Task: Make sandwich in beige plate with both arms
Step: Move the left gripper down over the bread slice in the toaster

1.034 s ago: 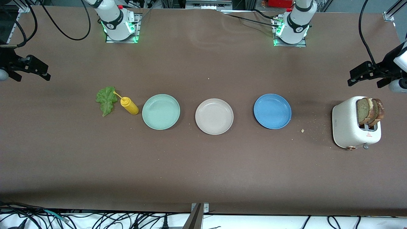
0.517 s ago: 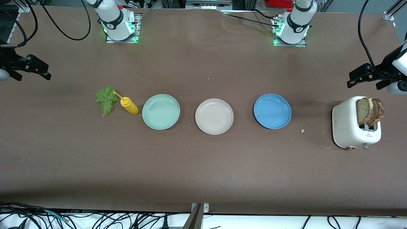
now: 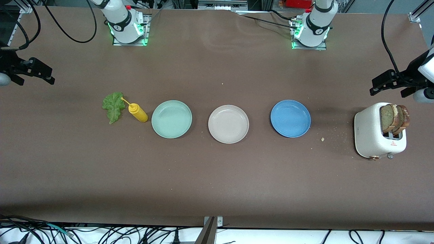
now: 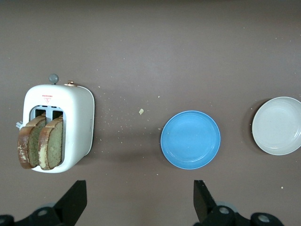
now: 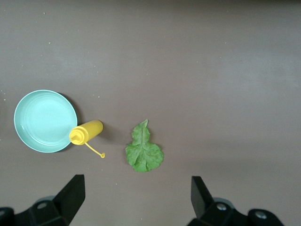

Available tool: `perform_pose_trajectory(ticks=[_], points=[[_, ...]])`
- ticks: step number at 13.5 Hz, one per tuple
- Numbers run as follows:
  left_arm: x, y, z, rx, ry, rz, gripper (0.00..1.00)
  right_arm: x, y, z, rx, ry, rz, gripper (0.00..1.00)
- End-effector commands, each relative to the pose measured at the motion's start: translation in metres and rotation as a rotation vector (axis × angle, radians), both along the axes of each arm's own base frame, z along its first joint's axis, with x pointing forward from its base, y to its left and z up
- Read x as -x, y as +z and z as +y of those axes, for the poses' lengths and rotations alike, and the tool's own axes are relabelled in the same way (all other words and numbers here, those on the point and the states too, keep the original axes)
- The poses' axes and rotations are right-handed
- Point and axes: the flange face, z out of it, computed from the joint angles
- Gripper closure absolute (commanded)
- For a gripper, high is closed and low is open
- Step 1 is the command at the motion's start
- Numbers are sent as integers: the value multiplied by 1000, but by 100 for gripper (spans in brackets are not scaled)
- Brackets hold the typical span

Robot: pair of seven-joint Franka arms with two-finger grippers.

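Sandwich parts lie spread along the brown tabletop (image 3: 217, 176), none of them on the beige plate (image 3: 228, 124), which sits bare at the middle of the tabletop, in a row with two others. Toward the right arm's end of that row stands the mint green plate (image 3: 171, 119), and toward the left arm's end the blue plate (image 3: 290, 118); the three are apart from one another. Just beside the mint green plate, on its side away from the beige one, a yellow squeeze bottle (image 3: 138, 112) lies tipped over, its thin nozzle pointing at the lettuce leaf (image 3: 113, 106), which lies flat on the tabletop close to the nozzle tip. Near the tabletop's edge at the left arm's end stands a white toaster (image 3: 377, 132), with two bread slices (image 3: 394, 118) standing upright in its slots, their brown crusts rising above the top. A few crumbs (image 3: 322, 139) are scattered between the toaster and the blue plate. The left gripper (image 3: 386, 83) hangs in the air above the tabletop's edge at the left arm's end, over the bare patch by the toaster; its fingers stand spread wide and hold nothing. The right gripper (image 3: 35, 73) hangs above the tabletop's edge at the right arm's end, well apart from the lettuce leaf; its fingers are likewise spread wide with nothing between them.
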Motion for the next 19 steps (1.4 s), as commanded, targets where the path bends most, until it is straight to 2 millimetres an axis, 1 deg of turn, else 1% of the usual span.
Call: perform_pose_trajectory(ticks=[1,4,5,7,9,15,19], points=[[-6,-3,-2,32,-12,-4,0,3,7,2,-3,6,2,0],[-7,-4,-2,37,-12,-2,0,4,8,3,-3,10,2,0],[-7,-4,2,38,-6,-3,0,4,8,2,-3,7,1,0],[-8,-2,4,44,-1,-16,0,4,8,2,-3,6,0,0],[-8,-2,-2,70,-8,-15,0,4,8,3,-3,6,0,0],[-8,-3,-3,64,-10,-13,0,4,8,2,-4,6,2,0],[-10,-10,6,56,4,-7,0,4,8,2,-4,6,2,0]])
